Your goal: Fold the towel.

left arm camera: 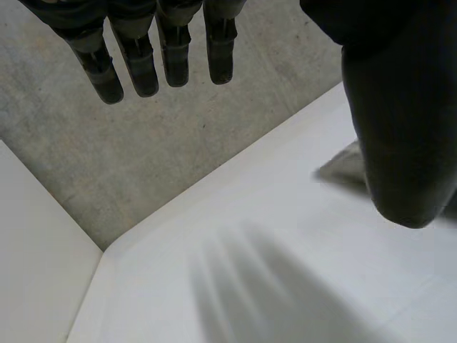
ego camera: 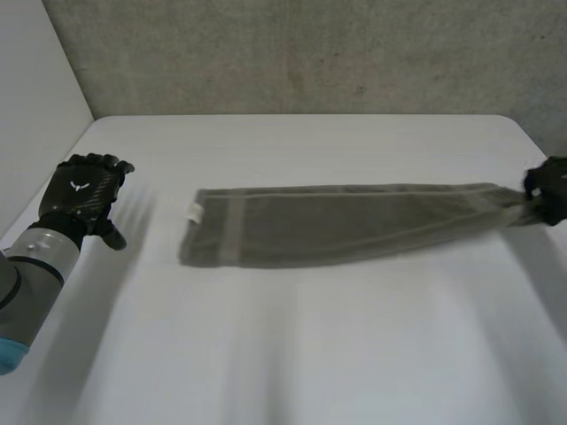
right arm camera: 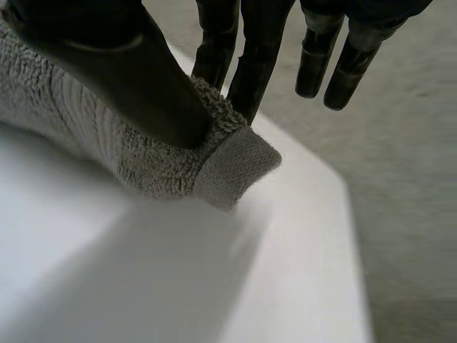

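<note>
- Right hand (ego camera: 549,188) pinches the towel's (ego camera: 345,226) right end between thumb and fingers, so it lies drawn long across the bench (ego camera: 310,354), probably to flatten it for folding.
- Left hand (ego camera: 84,190) hovers at the left, fingers straight, holding nothing, well apart from the towel.

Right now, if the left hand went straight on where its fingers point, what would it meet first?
Probably nothing nearby: the left hand points over bare table toward the grey wall. The towel lies off to its side.
</note>
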`<state>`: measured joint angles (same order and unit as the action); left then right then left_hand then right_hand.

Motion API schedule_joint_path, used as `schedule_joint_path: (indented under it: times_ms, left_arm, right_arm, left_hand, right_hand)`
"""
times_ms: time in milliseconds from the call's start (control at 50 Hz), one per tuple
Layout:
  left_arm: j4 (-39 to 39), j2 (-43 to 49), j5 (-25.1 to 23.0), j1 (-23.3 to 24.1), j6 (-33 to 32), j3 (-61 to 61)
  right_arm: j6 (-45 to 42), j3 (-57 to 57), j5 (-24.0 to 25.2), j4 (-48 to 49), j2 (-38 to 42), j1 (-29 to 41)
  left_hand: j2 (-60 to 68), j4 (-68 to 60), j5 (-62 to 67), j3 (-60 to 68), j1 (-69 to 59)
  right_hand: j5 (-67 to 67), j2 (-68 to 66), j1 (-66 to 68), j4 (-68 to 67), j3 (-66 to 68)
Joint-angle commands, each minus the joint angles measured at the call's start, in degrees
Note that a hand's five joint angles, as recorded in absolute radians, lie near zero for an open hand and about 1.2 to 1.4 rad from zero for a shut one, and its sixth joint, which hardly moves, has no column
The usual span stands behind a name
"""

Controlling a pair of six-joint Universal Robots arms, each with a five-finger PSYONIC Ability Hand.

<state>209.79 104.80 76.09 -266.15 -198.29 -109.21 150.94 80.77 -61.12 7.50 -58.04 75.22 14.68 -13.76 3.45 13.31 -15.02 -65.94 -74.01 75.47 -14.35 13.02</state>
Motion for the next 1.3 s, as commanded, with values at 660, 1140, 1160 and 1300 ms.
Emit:
schedule_joint_path:
  times_ms: [660, 1140, 1160, 1300]
  left_arm:
    - [-0.18, -0.12, 0.28, 1.34, 0.01, -0.04]
    - [-3.69, 9.19, 0.28, 25.86, 9.94, 17.19]
    - [-4.30, 10.33, 0.28, 26.30, 9.77, 17.10]
    - [-8.17, 10.96, 0.02, 25.95, 6.00, 13.42]
  right_arm:
    - [-2.48, -20.31, -14.54, -3.73, 16.39, 57.15]
    - [6.91, 16.18, -5.50, 2.17, -10.61, 31.57]
    - [7.00, 16.87, -4.89, 2.51, -10.43, 30.44]
    - [6.91, 17.14, -4.36, 3.13, -7.44, 29.81]
  left_hand:
    - [-3.96, 3.76, -2.73, -3.31, 4.30]
    - [-2.28, 3.76, -1.05, -3.31, 2.62]
    - [-2.11, 3.76, -0.88, -3.31, 2.45]
    - [-0.93, 3.76, 0.30, -3.31, 1.27]
  right_hand:
    - [65.94, 64.01, -65.47, 4.35, -3.02]
    - [65.94, 64.01, -65.47, 4.35, -3.02]
    - [65.94, 64.01, -65.47, 4.35, -3.02]
    - [65.94, 64.01, -65.47, 4.35, -3.02]
